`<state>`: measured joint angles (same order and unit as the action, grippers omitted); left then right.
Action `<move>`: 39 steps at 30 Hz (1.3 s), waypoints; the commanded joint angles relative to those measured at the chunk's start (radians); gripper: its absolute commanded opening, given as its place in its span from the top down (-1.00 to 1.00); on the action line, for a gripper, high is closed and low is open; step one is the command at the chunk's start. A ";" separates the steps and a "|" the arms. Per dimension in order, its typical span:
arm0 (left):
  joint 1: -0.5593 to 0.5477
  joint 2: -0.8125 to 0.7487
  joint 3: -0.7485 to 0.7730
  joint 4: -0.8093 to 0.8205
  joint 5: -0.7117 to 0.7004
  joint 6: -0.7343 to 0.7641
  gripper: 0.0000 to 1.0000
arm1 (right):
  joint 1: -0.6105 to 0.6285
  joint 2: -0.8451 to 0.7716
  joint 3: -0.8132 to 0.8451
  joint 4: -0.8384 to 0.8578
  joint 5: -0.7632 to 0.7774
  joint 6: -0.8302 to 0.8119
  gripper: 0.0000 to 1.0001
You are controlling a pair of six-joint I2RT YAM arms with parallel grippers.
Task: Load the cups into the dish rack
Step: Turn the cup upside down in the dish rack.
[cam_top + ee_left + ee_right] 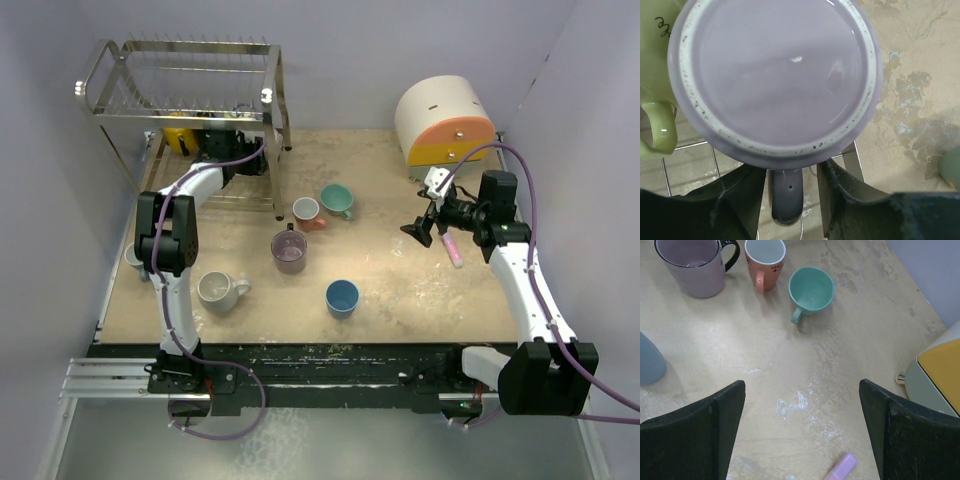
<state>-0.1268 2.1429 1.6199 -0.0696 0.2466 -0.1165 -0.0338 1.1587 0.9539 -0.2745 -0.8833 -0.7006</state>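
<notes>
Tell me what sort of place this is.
Probably a robot test cell staged as a kitchen task: plain walls box in a worn table, two bolted arms, a dish rack and scattered cups.

The dish rack (185, 110) fills the table's far-left corner, and the left arm (195, 190) crowds its lower tier. The drawer box (445, 120) blocks the far-right corner. The salmon cup (306, 211), teal cup (337, 200), purple cup (289, 251), blue cup (342, 297) and white cup (220, 291) dot the middle. Toward the right edge the right arm is in the way, besides the pink stick (455, 248).
</notes>
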 commanded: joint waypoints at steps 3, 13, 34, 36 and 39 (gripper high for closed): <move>-0.008 -0.098 0.024 0.019 0.018 -0.029 -0.05 | -0.005 -0.002 0.017 0.001 -0.014 -0.015 -0.92; -0.007 -0.180 -0.063 -0.018 -0.100 -0.025 -0.26 | -0.005 -0.007 0.017 -0.004 -0.020 -0.025 -0.91; 0.025 -0.269 -0.166 0.002 -0.090 -0.024 0.18 | -0.005 -0.007 0.016 -0.009 -0.017 -0.035 -0.91; 0.041 -0.274 -0.186 0.008 -0.086 -0.035 0.37 | -0.005 -0.007 0.017 -0.009 -0.017 -0.035 -0.92; 0.061 -0.281 -0.212 0.027 -0.072 -0.051 0.65 | -0.005 -0.005 0.018 -0.009 -0.019 -0.037 -0.91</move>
<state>-0.1028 1.9324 1.4322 -0.1146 0.1459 -0.1432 -0.0341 1.1587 0.9539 -0.2871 -0.8833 -0.7261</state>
